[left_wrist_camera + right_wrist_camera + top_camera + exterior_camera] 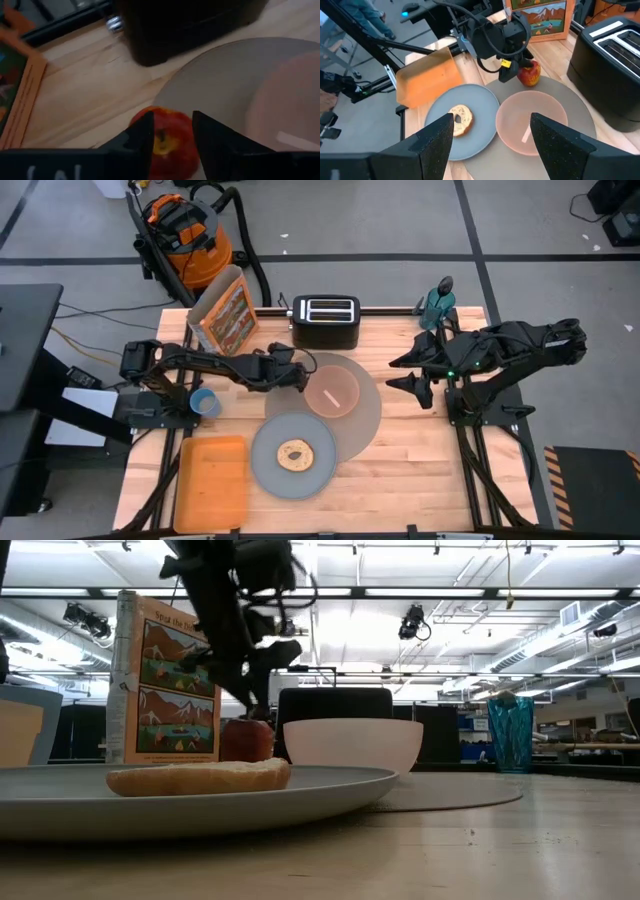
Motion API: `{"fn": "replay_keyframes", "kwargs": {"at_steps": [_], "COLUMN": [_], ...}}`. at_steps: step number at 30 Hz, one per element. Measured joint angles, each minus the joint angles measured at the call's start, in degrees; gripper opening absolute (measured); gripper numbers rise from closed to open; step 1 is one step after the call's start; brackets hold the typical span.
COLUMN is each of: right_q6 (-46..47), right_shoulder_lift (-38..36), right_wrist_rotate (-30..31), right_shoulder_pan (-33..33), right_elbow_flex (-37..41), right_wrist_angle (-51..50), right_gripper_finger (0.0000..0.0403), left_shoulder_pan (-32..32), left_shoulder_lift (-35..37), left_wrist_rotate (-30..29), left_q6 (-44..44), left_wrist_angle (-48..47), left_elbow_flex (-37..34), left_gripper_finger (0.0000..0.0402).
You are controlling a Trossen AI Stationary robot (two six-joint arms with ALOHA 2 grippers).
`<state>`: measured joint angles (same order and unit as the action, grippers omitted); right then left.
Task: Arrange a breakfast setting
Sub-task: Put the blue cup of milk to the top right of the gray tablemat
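Now the red apple (167, 142) sits below the left pincer (170, 131) fingers — on the mat (220, 85) edge.

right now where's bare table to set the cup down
Bare wood lies right of the large round grey-brown mat, toward the waiting right gripper. Crowded: round grey plate, pink bowl, red apple under the left gripper, orange tray.

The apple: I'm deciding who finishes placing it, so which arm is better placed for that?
The left. Its pincer hangs right over the red apple at the mat's edge by the pink bowl, fingers above it. The right pincer waits open, off beyond the mat.
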<state>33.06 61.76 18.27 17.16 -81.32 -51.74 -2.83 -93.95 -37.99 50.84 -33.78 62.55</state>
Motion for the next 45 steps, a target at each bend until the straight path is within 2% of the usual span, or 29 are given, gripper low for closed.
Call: {"fn": "replay_keyframes", "kwargs": {"at_steps": [7, 13, 17, 22, 29, 33, 37, 40, 45], "right_q6": [-0.1, -2.4, -4.8, -7.4, -9.3, -10.6, -10.8, -12.1, -13.1], "right_shoulder_lift": [0.0, 0.0, 0.0, 0.0, 0.0, 0.9, 3.1, 5.7, 10.4], "right_wrist_rotate": [-0.1, -0.2, -0.1, -0.1, -0.7, -1.7, -3.6, -4.7, -8.0], "right_shoulder_pan": [0.0, -0.1, -0.9, -1.7, -2.4, -2.4, -1.6, -1.0, -0.7], "right_elbow_flex": [0.0, 0.0, 0.0, 0.0, 0.0, 0.0, 0.0, 0.0, 0.0], "right_wrist_angle": [0.2, 0.2, 0.2, 0.2, 0.3, 1.4, 3.4, 3.7, 3.8], "right_gripper_finger": [0.0270, 0.0270, 0.0270, 0.0270, 0.0270, 0.0270, 0.0270, 0.0270, 0.0270], "left_shoulder_pan": [0.0, 1.4, 4.8, 10.3, 17.7, 21.4, 24.5, 24.6, 23.9], "left_shoulder_lift": [0.0, 0.0, 0.0, 0.0, 0.0, 0.0, 1.2, 5.4, 15.7], "left_wrist_rotate": [1.0, 10.2, 12.1, 16.9, 21.7, 27.5, 28.4, 27.5, 28.6], "left_q6": [-6.6, -10.6, -9.2, -3.4, 6.2, 9.6, 12.6, 15.4, 22.1], "left_wrist_angle": [-11.3, -28.7, -39.7, -49.2, -53.8, -56.1, -56.1, -56.2, -56.2], "left_elbow_flex": [11.5, 23.5, 26.9, 27.0, 27.0, 27.0, 26.7, 22.9, 11.4], "left_gripper_finger": [0.0158, 0.0157, 0.0156, 0.0156, 0.0155, 0.0155, 0.0155, 0.0155, 0.0155]}}
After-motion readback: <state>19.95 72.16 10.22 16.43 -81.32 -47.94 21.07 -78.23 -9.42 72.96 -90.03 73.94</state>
